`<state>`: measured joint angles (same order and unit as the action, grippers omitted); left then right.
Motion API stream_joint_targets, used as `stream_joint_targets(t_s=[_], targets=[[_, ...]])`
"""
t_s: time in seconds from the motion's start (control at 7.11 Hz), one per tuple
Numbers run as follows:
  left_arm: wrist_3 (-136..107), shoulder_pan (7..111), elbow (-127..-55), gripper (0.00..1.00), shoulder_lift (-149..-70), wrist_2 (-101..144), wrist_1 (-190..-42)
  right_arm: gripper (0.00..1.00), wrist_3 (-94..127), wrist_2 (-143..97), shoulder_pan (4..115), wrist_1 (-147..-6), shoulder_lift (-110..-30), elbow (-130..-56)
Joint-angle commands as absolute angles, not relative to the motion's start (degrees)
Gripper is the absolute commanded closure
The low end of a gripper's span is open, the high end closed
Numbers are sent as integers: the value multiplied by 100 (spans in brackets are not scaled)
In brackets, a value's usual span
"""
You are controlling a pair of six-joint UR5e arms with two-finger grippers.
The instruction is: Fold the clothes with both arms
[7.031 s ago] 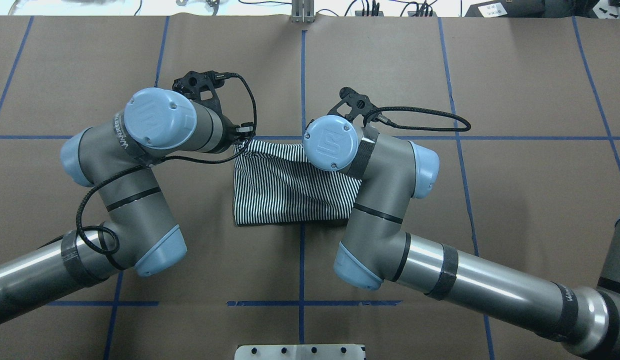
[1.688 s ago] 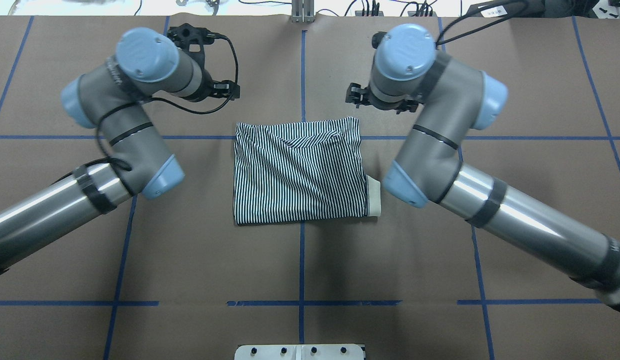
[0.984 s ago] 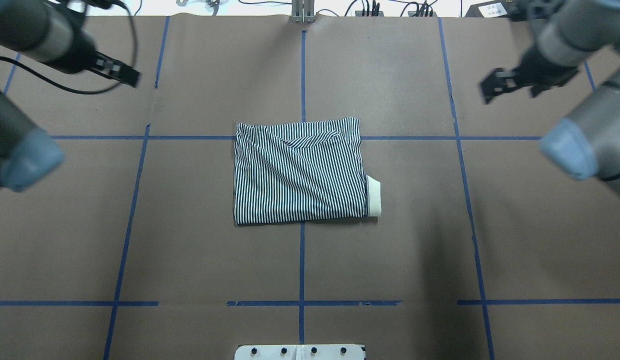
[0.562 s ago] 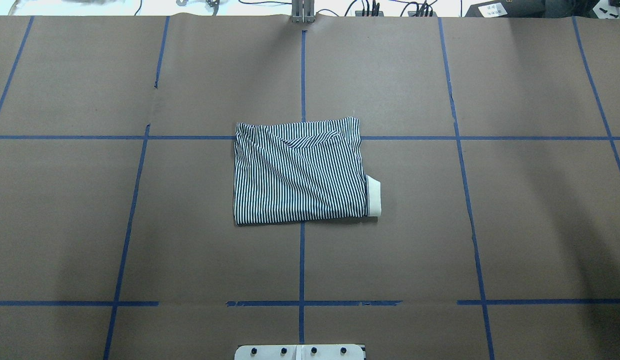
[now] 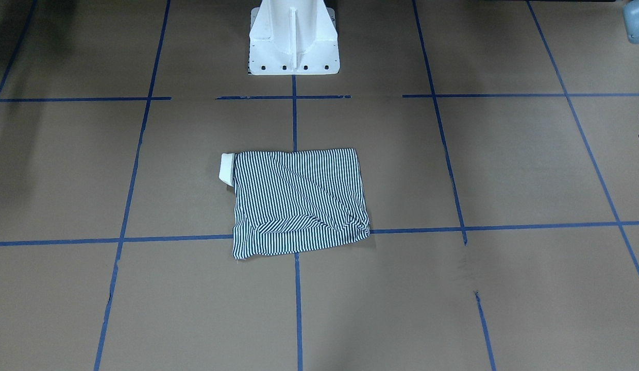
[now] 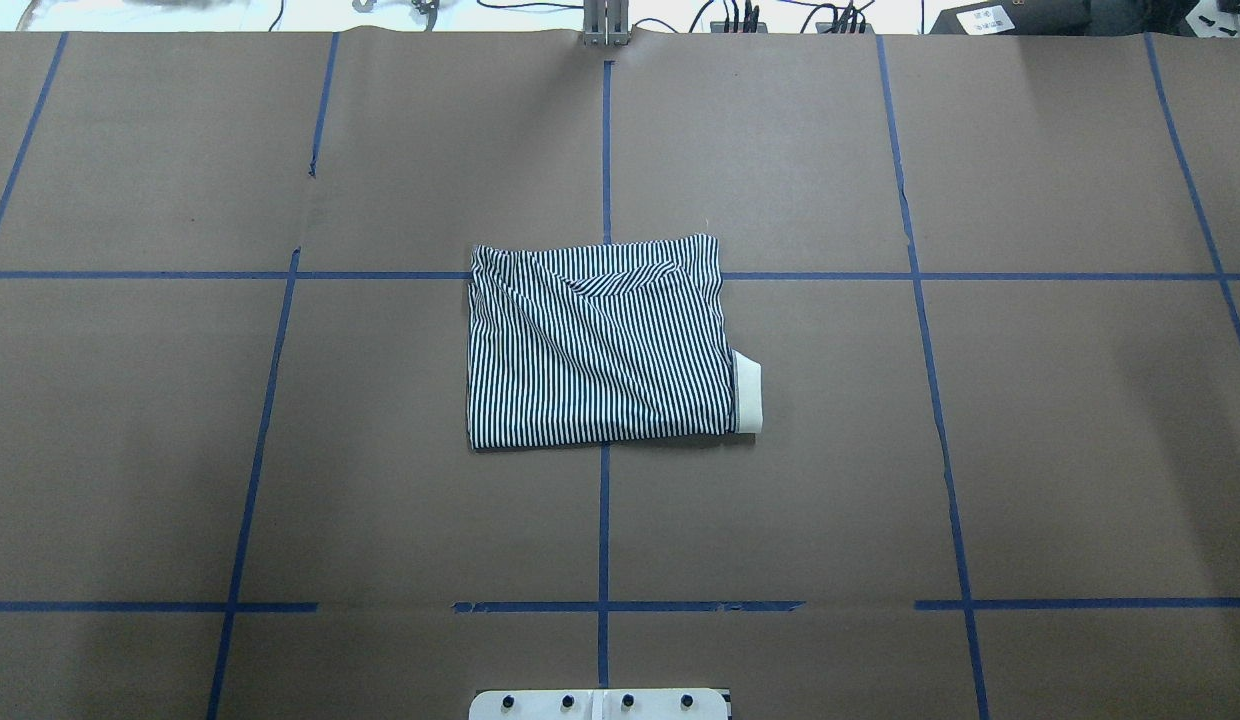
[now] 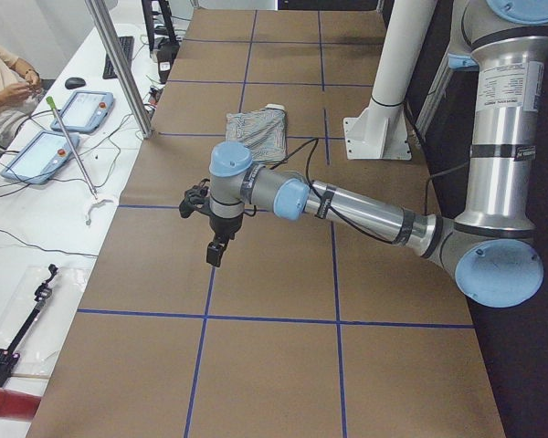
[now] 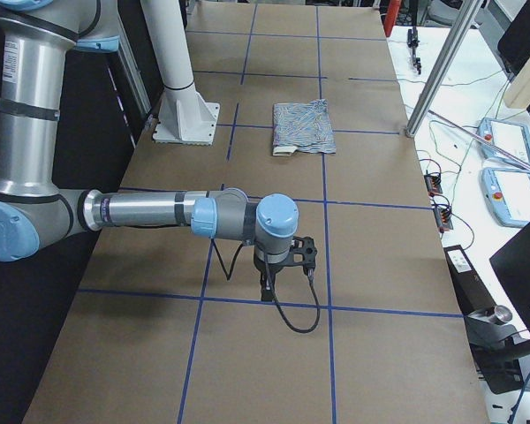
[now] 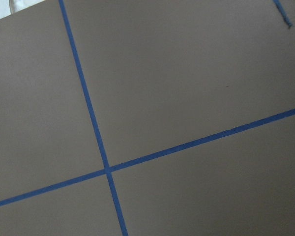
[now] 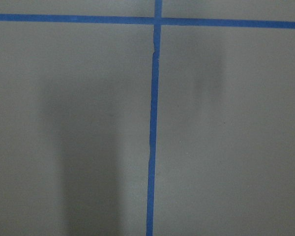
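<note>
One folded polo shirt point(image 6: 600, 345) lies flat at centre frame on the worktop point(image 6: 280, 450), collar point(image 6: 748, 392) poking right. Folding looks finished, which would explain left fingers point(image 7: 217, 251) and right fingers point(image 8: 267, 287) hanging well apart, without it. How open they are, I cannot tell.

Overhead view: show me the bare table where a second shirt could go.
Bare paper lies either side of the folded polo shirt, out past the blue tape lines, and between it and the pedestal base. Tightest at the cream collar sticking out on the right.
</note>
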<state>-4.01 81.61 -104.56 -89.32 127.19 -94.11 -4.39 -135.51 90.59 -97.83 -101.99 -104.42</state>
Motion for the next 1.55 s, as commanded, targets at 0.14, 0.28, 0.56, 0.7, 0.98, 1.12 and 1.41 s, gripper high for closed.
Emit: stream_joint_targets(t_s=[0.14,0.28,0.56,0.7,0.98,1.12,1.41], targets=[[853,8883,-9476,0,-8580,13579,-9562,0,-457,-13649,9211,-9773,-10310,-10415],[887,9086,-9544,0,-8543,13570,-9388,0,-457,-13649,9211,-9773,-10310,-10389],[992,9262,-9615,0,-8587,13501,-9115,0,-422,-13649,9211,-9773,-10301,-10380],[1002,9298,-9702,0,-8535,13500,-9123,0,-422,-13649,9202,-9765,-10301,-10354],[1160,9351,-10062,0,-8315,13491,-9132,0,-422,-13649,9202,-9765,-10292,-10345],[1125,9343,-10037,0,-8323,13483,-9114,0,-422,-13649,9202,-9765,-10292,-10345],[0,9325,-9923,0,-8376,13553,-9175,0,-422,-13649,9211,-9765,-10283,-10353]])
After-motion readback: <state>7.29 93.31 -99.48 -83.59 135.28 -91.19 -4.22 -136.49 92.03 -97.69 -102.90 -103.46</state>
